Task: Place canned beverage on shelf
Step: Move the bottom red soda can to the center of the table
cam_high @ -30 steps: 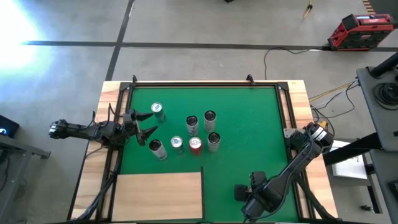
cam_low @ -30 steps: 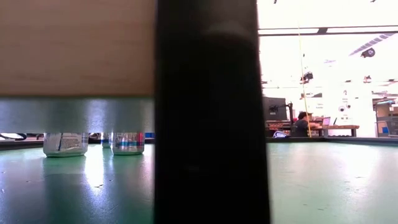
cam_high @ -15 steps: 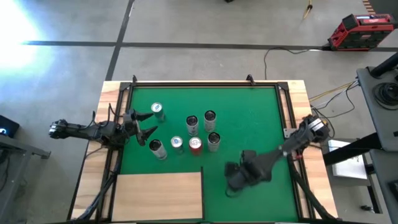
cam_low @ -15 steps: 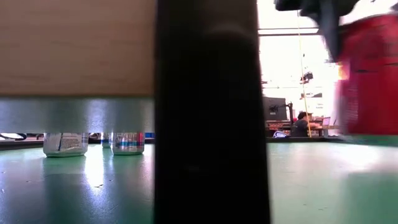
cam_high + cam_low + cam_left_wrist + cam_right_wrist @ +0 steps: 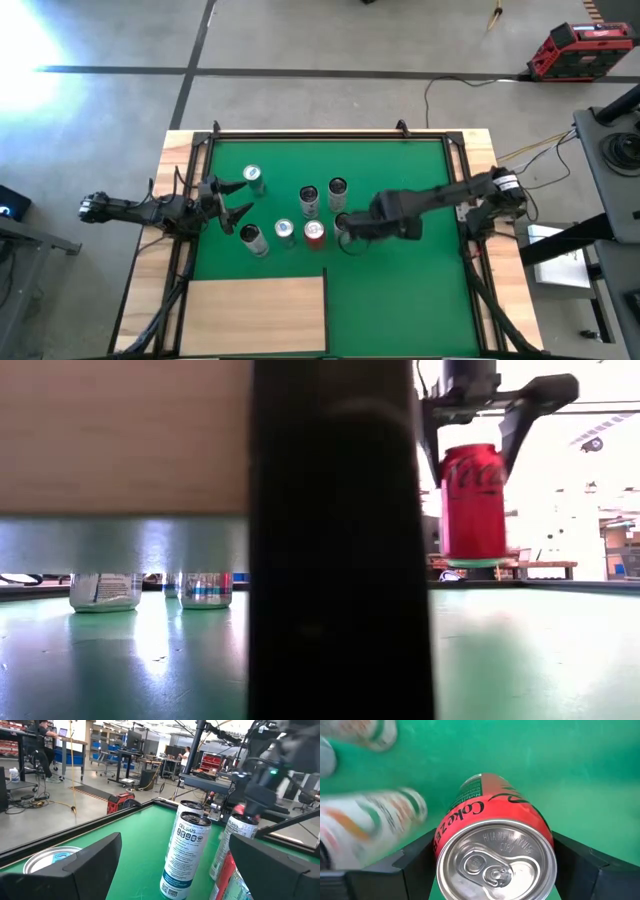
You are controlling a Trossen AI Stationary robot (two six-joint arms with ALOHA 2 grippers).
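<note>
Coke can (image 5: 473, 502) hangs upright above the green mat (image 5: 400, 190), clamped in our right gripper (image 5: 347, 232) beside the can cluster.
We should set it down on the green mat, right of the can cluster; left gripper (image 5: 232, 200) waits spread wide; workshop beyond.

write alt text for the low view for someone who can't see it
A red Coca-Cola can hangs upright above the green felt table surface, held from above by the right gripper. A wide dark post fills the centre, and two silver cans stand far off under a pale wooden panel.
</note>
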